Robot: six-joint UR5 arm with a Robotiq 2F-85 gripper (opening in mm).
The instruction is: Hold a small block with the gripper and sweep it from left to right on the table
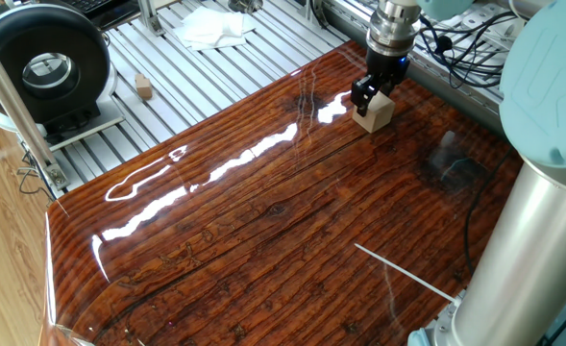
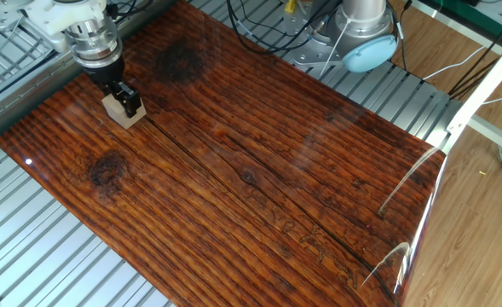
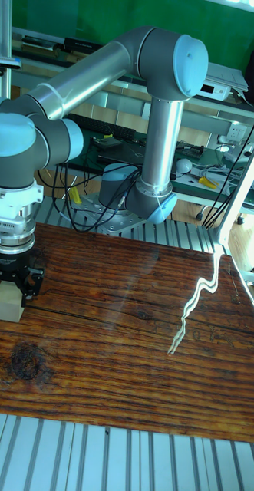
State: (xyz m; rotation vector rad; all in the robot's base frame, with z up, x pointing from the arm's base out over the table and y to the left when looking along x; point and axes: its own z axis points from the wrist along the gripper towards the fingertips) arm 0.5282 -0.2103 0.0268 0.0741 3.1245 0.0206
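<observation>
The small block (image 1: 377, 114), a pale beige wooden cube, rests on the glossy reddish-brown table (image 1: 263, 221) near its far edge. My black gripper (image 1: 367, 99) stands straight down over it, its fingers shut on the cube's sides. From the other fixed view the block (image 2: 117, 112) lies at the table's (image 2: 259, 170) upper left corner, with the gripper (image 2: 124, 101) clamped on it. In the tall fixed view the block (image 3: 7, 307) and gripper (image 3: 13, 295) are at the far left of the table (image 3: 127, 337).
A tinier brownish block (image 1: 144, 86) and a white cloth (image 1: 215, 27) lie on the aluminium slats beyond the table. A black round device (image 1: 47, 62) stands at the upper left. Cables (image 1: 455, 43) run behind the gripper. The arm's base (image 2: 353, 34) is at the table's right.
</observation>
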